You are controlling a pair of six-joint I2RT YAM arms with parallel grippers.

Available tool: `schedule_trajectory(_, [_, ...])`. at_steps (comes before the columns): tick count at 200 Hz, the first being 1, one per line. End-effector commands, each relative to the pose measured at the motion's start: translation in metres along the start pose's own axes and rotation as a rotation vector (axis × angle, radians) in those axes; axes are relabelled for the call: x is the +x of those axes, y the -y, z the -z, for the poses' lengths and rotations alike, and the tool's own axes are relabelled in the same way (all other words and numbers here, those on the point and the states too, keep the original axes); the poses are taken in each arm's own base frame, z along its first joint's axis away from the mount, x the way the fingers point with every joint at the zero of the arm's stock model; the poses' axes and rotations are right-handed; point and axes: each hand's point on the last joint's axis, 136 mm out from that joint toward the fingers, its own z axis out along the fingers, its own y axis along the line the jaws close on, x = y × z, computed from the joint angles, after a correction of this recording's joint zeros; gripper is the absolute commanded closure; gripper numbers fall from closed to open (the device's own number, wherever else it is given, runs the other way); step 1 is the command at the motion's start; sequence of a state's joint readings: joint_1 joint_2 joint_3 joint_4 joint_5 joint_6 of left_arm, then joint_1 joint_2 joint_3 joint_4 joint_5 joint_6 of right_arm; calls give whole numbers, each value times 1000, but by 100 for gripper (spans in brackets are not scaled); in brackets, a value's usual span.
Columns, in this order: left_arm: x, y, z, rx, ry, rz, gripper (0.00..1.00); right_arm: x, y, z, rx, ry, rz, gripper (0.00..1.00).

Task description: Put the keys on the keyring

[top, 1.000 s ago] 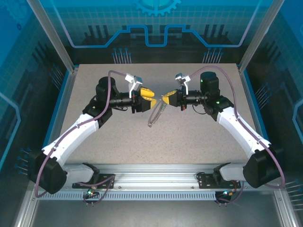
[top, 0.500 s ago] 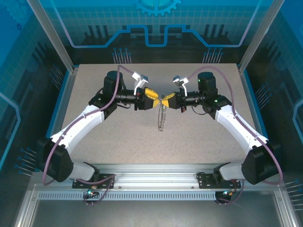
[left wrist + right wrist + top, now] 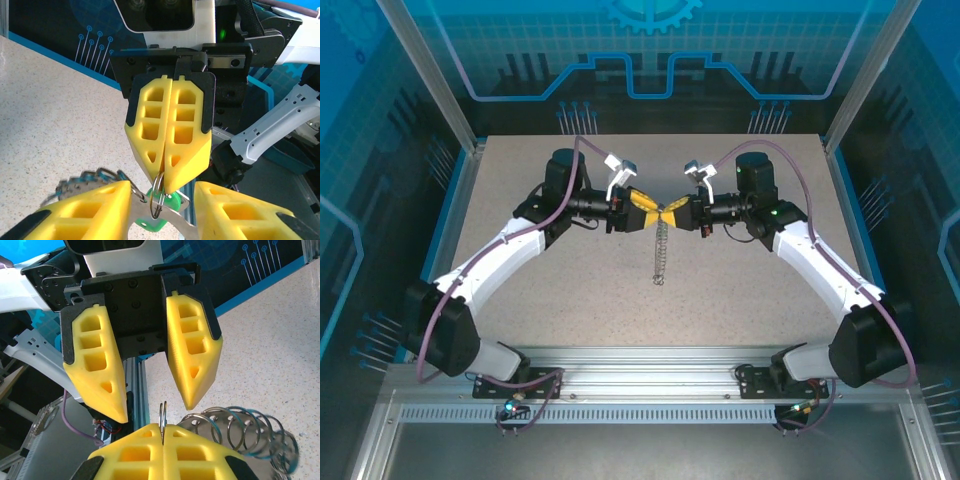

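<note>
Speckled beige tabletop, metal rail along near edge; keyring hangs over centre, surface contact unclear.

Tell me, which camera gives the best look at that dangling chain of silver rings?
The right wrist view: the keyring shows close up as separate silvery rings. The top external view shows it whole but tiny, a thin dangling strand. The left wrist view catches a blurred stretch.
</note>
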State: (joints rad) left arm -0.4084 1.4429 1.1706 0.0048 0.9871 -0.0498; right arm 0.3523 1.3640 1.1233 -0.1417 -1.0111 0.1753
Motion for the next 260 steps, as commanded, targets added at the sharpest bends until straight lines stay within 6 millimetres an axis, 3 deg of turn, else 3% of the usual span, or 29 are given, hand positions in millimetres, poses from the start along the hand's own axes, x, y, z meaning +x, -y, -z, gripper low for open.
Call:
schedule_trajectory(1, [-7, 6, 1, 41, 4, -18, 65, -16, -12, 0, -36, 20, 50, 100])
schedule_trajectory(44, [-8, 5, 0, 50, 11, -15, 81, -16, -11, -1, -37, 20, 50, 100])
schedule_trajectory(75, [-11, 5, -1, 59, 31, -15, 100, -15, -11, -3, -38, 18, 45, 100])
schedule_trajectory(86, [-13, 5, -1, 62, 42, -14, 100, -15, -10, -2, -29, 18, 39, 100])
schedule_trajectory(102, [-17, 4, 0, 50, 80, -19, 100, -14, -6, 0, -7, 25, 28, 82])
schedule_trajectory(113, [-20, 3, 1, 36, 113, -21, 100, -14, -4, 3, 6, 38, 23, 77])
schedule_trajectory(193, [-33, 10, 10, 32, 237, 16, 100, -4, -2, 13, 49, 103, -1, 75])
schedule_trajectory(260, [-34, 15, 9, 44, 244, 18, 100, -6, 5, 6, 52, 128, -25, 74])
